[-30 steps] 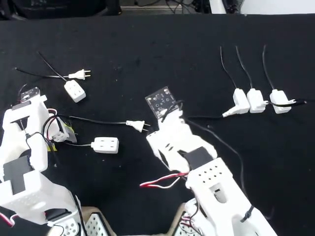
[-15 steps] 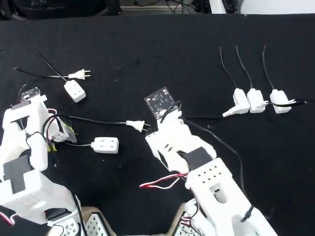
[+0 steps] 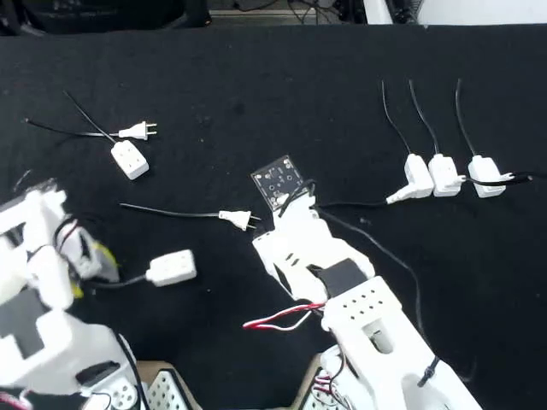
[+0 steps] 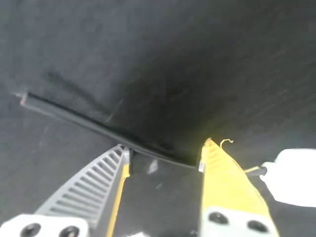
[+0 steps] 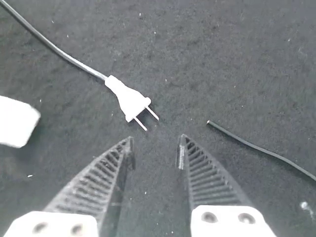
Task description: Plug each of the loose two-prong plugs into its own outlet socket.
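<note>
right pincer (image 5: pixel 156 139) part open, plug (image 5: pixel 127 100) just ahead — left pincer (image 4: pixel 165 148) open, cord (image 4: pixel 74 116) across its tips

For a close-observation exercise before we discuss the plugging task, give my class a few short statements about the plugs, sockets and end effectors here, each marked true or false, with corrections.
1. The right end effector is open, with a two-prong plug lying just ahead of it. True.
2. That plug is already seated in a socket. False: it lies loose, its prongs bare.
3. A black cord runs across the tips of the left end effector. True.
4. The table surface is white. False: the table surface is black.
5. The plug at the far left is pushed into the socket beside it. False: the far-left plug lies apart from the small socket.
</note>
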Robot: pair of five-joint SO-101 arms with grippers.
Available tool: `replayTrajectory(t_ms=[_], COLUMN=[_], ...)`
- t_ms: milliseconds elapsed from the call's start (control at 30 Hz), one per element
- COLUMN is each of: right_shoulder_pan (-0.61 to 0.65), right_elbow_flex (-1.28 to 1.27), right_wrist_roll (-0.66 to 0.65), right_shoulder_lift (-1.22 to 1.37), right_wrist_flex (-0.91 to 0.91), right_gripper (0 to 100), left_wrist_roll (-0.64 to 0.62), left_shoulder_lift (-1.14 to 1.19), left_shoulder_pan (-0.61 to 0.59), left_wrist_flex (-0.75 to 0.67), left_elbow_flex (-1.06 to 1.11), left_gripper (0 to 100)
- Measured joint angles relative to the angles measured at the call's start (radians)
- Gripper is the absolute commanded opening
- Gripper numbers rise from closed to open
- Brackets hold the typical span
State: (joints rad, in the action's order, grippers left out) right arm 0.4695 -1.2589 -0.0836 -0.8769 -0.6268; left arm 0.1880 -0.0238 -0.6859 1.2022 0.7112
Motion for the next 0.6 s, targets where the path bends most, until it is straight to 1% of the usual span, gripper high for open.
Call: replayTrajectory(t_ms=[100, 233, 333, 500, 600], right_shoulder_pan=[0.0, 0.002, 0.008, 0.103, 0.118], right_elbow_flex=[0.0, -0.005, -0.005, -0.011, -0.009], right_wrist_roll=[0.0, 0.0, -0.014, -0.1, -0.146], right_shoulder_lift=[0.0, 0.0, 0.0, 0.0, 0.005], right_wrist_flex=[0.003, 0.003, 0.003, -0.012, -0.051], right_gripper=[13.4, 13.4, 13.5, 13.6, 13.6], left_wrist_roll=[0.032, 0.038, 0.037, -0.044, -0.08], left_shoulder_lift=[-0.109, -0.275, -0.382, -0.479, -0.493], left_shoulder_pan=[-0.069, -0.068, -0.002, 0.135, 0.187], left_wrist_flex=[0.012, 0.017, 0.018, 0.018, -0.04], left_elbow_flex=[0.041, 0.046, 0.057, 0.121, 0.169], left_gripper=[23, 23, 23, 23, 23])
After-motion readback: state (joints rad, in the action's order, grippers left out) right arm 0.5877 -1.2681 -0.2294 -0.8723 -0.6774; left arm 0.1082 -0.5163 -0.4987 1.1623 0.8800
